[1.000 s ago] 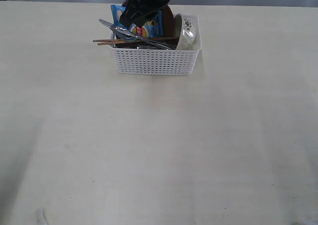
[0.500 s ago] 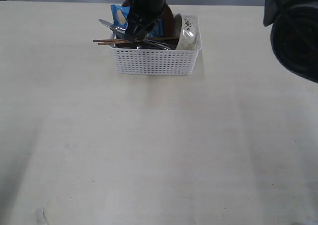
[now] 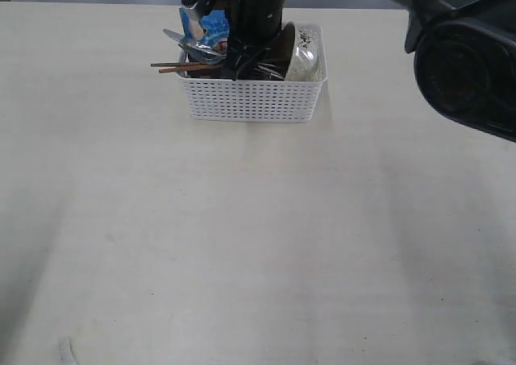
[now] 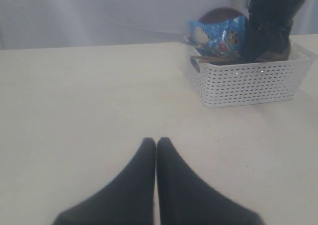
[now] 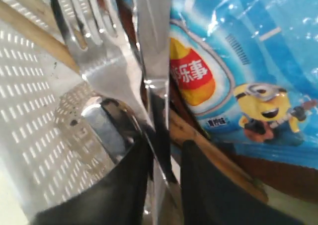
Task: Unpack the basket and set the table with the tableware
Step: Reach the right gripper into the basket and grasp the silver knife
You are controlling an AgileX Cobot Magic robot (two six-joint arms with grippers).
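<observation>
The white basket stands at the far middle of the table. My right gripper reaches down into it from above. In the right wrist view its jaws stand open a little, straddling the steel knife, with a thin gap left on one side. The fork lies beside the knife, over the wooden chopsticks and more shiny steel cutlery. The cream bowl leans at the basket's right end. My left gripper hovers shut and empty over bare table, well short of the basket.
A blue snack packet stands at the basket's back left, close against the right gripper's fingers. A brown plate rises behind it. The chopsticks stick out past the basket's left wall. The right arm's bulky housing fills the upper right.
The right gripper has dropped deeper into the basket and shifted right, and its jaws have narrowed around the knife. The knife and fork ends have tipped up slightly.
</observation>
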